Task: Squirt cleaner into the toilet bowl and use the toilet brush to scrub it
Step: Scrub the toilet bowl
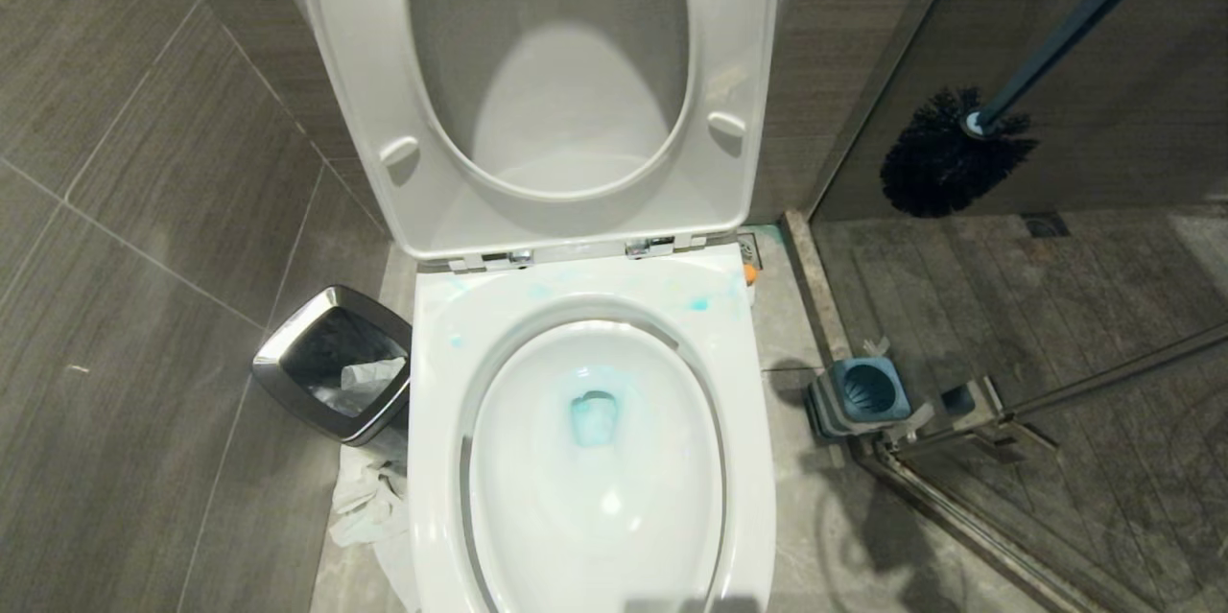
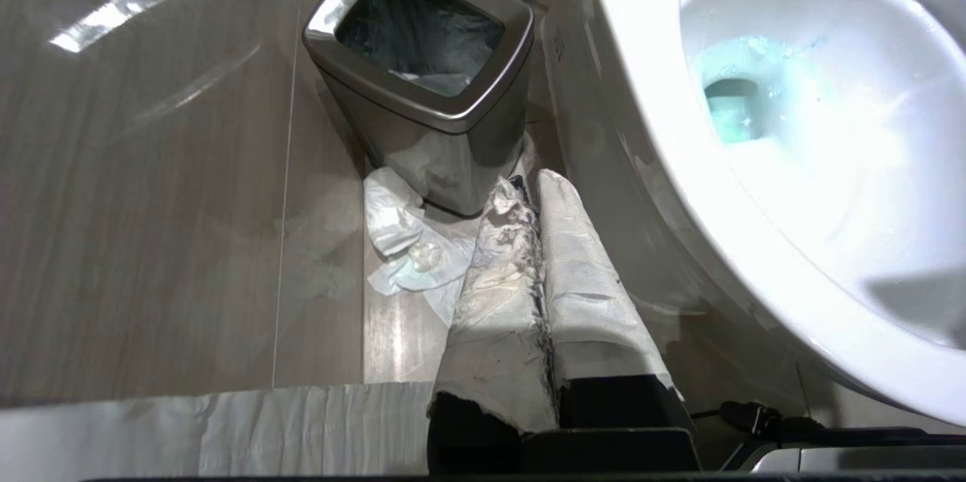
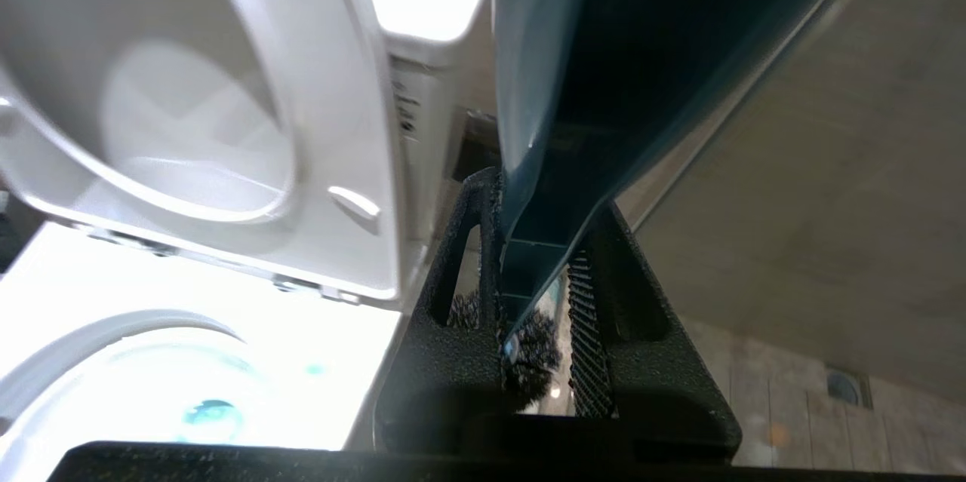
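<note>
The white toilet bowl point(image 1: 758, 459) stands open in the middle of the head view, its seat and lid point(image 1: 336, 66) raised. Turquoise cleaner point(image 1: 593, 416) pools at the drain, and pale blue smears point(image 1: 698, 303) mark the back rim. The toilet brush hangs in the air at the upper right, its dark teal handle point(image 1: 1074, 23) slanting down to the black bristle head point(image 1: 945, 157). Its blue holder point(image 1: 868, 392) sits on the floor below. My right gripper point(image 3: 539, 199) is shut on the handle point(image 3: 558, 90). My left gripper point(image 2: 532, 184), wrapped in white paper, is shut low beside the bowl point(image 2: 755, 256).
A steel-rimmed waste bin point(image 1: 336, 364) stands left of the bowl with crumpled paper point(image 1: 369, 498) on the floor by it. A glass shower door and its metal frame point(image 1: 959, 498) close off the right side. Grey tiled walls stand behind.
</note>
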Controlling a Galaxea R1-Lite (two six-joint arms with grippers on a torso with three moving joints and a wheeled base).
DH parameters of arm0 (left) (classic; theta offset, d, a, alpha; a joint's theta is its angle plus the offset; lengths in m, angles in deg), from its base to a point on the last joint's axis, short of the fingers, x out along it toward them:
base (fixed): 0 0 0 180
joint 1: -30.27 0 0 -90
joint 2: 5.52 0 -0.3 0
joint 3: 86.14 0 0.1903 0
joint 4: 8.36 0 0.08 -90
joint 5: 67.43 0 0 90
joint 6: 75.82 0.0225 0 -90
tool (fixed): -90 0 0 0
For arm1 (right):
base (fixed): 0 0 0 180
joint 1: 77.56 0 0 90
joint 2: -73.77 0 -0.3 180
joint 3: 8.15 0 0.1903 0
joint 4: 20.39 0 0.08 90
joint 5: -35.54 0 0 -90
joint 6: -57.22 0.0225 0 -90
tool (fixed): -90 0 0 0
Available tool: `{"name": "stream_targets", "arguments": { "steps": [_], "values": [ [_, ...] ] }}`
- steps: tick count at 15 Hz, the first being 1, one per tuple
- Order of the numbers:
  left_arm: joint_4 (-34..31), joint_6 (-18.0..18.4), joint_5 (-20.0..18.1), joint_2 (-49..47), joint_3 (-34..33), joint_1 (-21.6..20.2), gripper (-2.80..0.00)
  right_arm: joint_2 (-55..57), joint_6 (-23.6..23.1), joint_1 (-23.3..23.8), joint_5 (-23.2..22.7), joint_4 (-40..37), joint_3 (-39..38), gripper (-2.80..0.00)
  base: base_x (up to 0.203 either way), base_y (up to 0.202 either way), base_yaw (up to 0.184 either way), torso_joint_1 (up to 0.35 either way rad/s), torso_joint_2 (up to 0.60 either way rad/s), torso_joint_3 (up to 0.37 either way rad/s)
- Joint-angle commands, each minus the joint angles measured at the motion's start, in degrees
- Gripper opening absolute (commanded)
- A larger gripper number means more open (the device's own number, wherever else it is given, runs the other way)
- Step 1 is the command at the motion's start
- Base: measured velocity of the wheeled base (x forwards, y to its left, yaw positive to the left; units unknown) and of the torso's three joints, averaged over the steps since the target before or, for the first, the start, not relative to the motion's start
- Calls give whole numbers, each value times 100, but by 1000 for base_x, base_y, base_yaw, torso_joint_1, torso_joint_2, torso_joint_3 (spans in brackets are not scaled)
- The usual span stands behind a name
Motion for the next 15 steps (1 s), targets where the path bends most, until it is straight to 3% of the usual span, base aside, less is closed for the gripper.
{"name": "stream_targets", "arguments": {
  "steps": [1, 3, 5, 9, 15],
  "values": [
    [0, -1, 1, -9, 0, -4, -280, 143, -13, -148, 30, 24, 8, -280, 0, 0, 0, 1, 2, 203],
    [0, -1, 1, -9, 0, -4, -280, 297, 17, -482, 274, 48, 64, -280, 0, 0, 0, 2, 2, 199],
    [0, -1, 1, -9, 0, -4, -280, 636, 329, -817, 564, 58, 140, -280, 0, 0, 0, 0, -1, 206],
    [0, -1, 1, -9, 0, 0, -280, 1210, 677, -1109, 622, 59, 384, -280, 0, 0, 0, 3, 4, 196],
    [0, -1, 1, -9, 0, -4, -280, 2612, 1407, -1460, 704, 55, 939, -280, 0, 0, 0, 1, 1, 36]
  ]
}}
